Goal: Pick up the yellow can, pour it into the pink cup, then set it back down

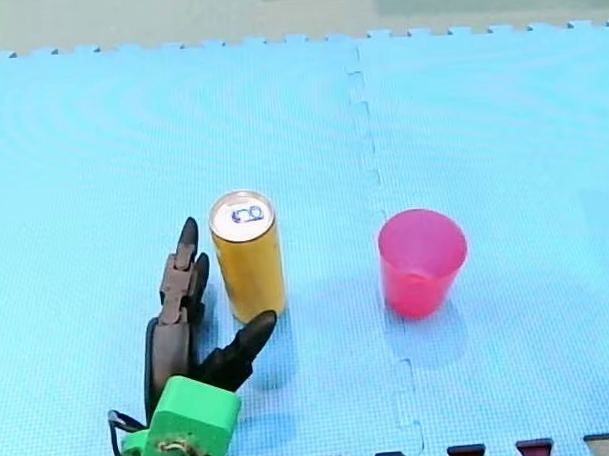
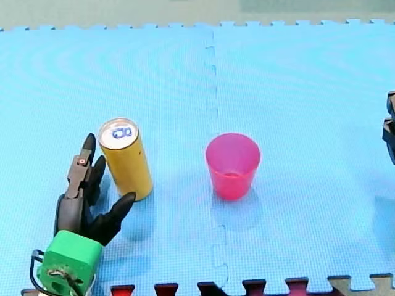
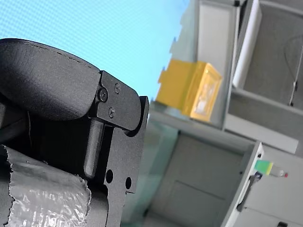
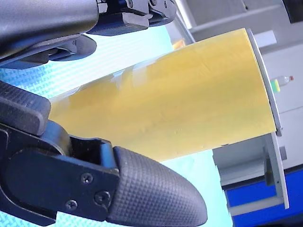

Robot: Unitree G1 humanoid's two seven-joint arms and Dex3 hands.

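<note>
The yellow can (image 1: 248,262) stands upright on the blue foam mat (image 1: 101,145), its silver top up. My left hand (image 1: 229,281) is open around it: long fingers (image 1: 181,277) lie just left of the can, with the thumb (image 1: 250,340) at its near right base. In the second wrist view the can (image 4: 180,94) lies close between that hand's fingertips (image 4: 156,189). The pink cup (image 1: 422,260) stands upright to the can's right, well apart. A dark part of my right hand (image 2: 390,126) shows at the right edge.
A seam in the mat (image 1: 366,136) runs front to back between the can and the cup. Beyond the mat's far edge is bare floor (image 1: 177,17). The first wrist view shows a black hand part (image 3: 57,85), shelving and a yellow box (image 3: 189,90).
</note>
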